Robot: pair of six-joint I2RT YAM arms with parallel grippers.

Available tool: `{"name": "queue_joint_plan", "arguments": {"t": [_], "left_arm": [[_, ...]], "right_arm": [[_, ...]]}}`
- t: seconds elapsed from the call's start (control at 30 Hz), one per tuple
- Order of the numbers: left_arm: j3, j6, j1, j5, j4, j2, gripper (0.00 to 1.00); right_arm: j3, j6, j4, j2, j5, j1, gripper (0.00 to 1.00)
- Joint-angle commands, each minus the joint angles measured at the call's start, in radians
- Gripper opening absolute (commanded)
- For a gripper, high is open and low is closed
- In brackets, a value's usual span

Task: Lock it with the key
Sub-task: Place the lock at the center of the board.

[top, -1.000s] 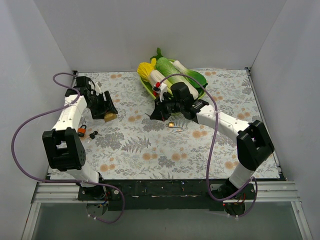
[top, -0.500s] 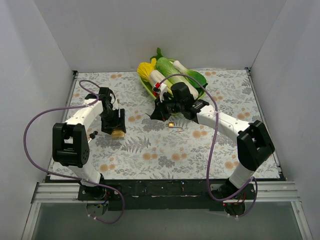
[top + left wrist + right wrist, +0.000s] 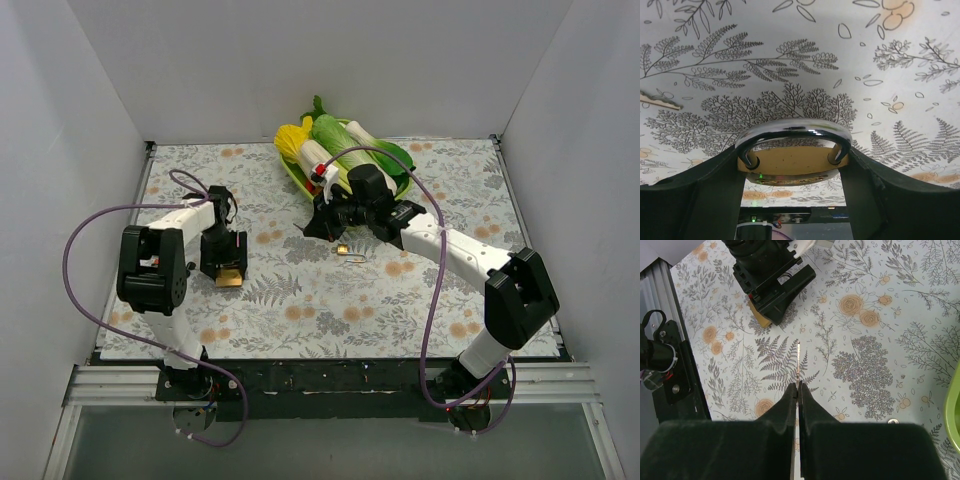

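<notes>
**Padlock carried in from the left-rear; key pinched on the right**

Vs. 1 s ago: the L gripper (image 3: 228,266) has been swung from the left-rear part of the surface (image 3: 300,310) to approx. mid-depth, nearer the centre, and the padlock (image 3: 790,172) has been carried with it. The L arm is now folded back close to its own base side. The R gripper (image 3: 796,387) is barely shifted and is found just rear of centre, as before.

L gripper: clamped on the padlock, one finger on each side of the brass body, chrome shackle pointing back toward the wrist. The padlock is held just above the cloth, left of centre.

R gripper: jaws together, nipped on the key (image 3: 798,360). Its thin blade is seen edge-on, sticking out past the tips toward the padlock, well apart from it.

A small brass item (image 3: 343,248) w/ a wire loop is seen on the cloth near the R gripper; what it is can't be told.

Container: a green tray (image 3: 402,160) at the rear edge, centre. It is filled w/ toy veg (image 3: 335,135): yellow, green and white pieces.
</notes>
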Motion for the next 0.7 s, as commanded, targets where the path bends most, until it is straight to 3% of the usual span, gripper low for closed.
{"name": "queue_joint_plan", "arguments": {"t": [0.0, 0.1, 0.27, 0.3, 0.33, 0.37, 0.43, 0.57, 0.67], "left_arm": [[0.014, -0.019, 0.001, -0.020, 0.018, 0.008, 0.08], [0.012, -0.020, 0.002, -0.057, 0.031, 0.031, 0.15], [0.009, -0.025, 0.002, -0.069, 0.038, 0.041, 0.43], [0.011, -0.022, 0.002, -0.069, 0.038, 0.036, 0.51], [0.012, -0.017, 0.002, -0.068, 0.038, 0.029, 0.74], [0.012, -0.002, 0.002, -0.063, 0.038, 0.022, 0.78], [0.026, 0.015, 0.002, -0.057, 0.034, 0.006, 0.97], [0.083, 0.070, 0.010, -0.042, 0.025, -0.054, 0.98], [0.179, 0.103, 0.054, 0.146, 0.029, -0.137, 0.98]], "right_arm": [[-0.007, -0.019, 0.034, -0.035, 0.001, -0.003, 0.01], [-0.001, -0.020, 0.027, -0.033, 0.001, -0.004, 0.01], [0.006, -0.026, 0.021, -0.033, 0.004, -0.014, 0.01], [0.005, -0.026, 0.018, -0.035, 0.004, -0.015, 0.01], [0.006, -0.026, 0.018, -0.035, 0.005, -0.017, 0.01], [0.006, -0.028, 0.018, -0.036, 0.007, -0.017, 0.01], [0.008, -0.023, 0.021, -0.035, 0.010, -0.018, 0.01], [0.023, -0.018, 0.031, -0.025, -0.001, -0.018, 0.01], [0.048, -0.014, 0.034, -0.024, -0.001, -0.021, 0.01]]}}
